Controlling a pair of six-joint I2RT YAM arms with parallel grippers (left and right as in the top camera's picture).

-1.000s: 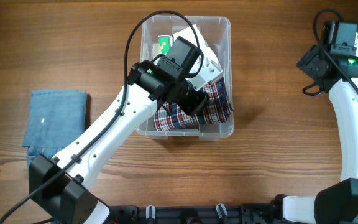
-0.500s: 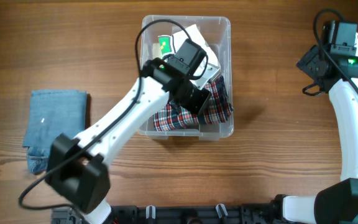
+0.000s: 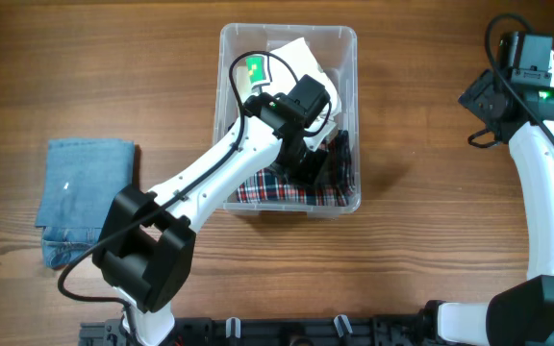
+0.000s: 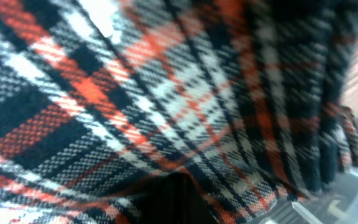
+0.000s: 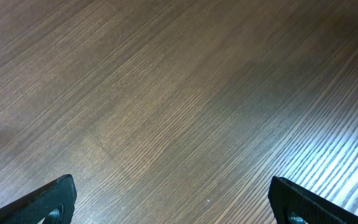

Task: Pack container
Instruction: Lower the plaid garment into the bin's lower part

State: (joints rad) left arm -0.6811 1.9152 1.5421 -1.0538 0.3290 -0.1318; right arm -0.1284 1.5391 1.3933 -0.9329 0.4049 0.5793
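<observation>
Near left, the folded blue denim cloth (image 3: 87,192) lies unpacked. In the clear rectangular plastic container (image 3: 354,86) at centre, the left gripper (image 3: 306,161) is closed, buried in red-and-black plaid fabric (image 4: 166,93); lifting could drag it out. Far right, the right gripper (image 5: 173,199) gapes empty.

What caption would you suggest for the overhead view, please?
Left tool closed, down on plaid cloth inside the clear container; folded denim lies apart on the table.
</observation>
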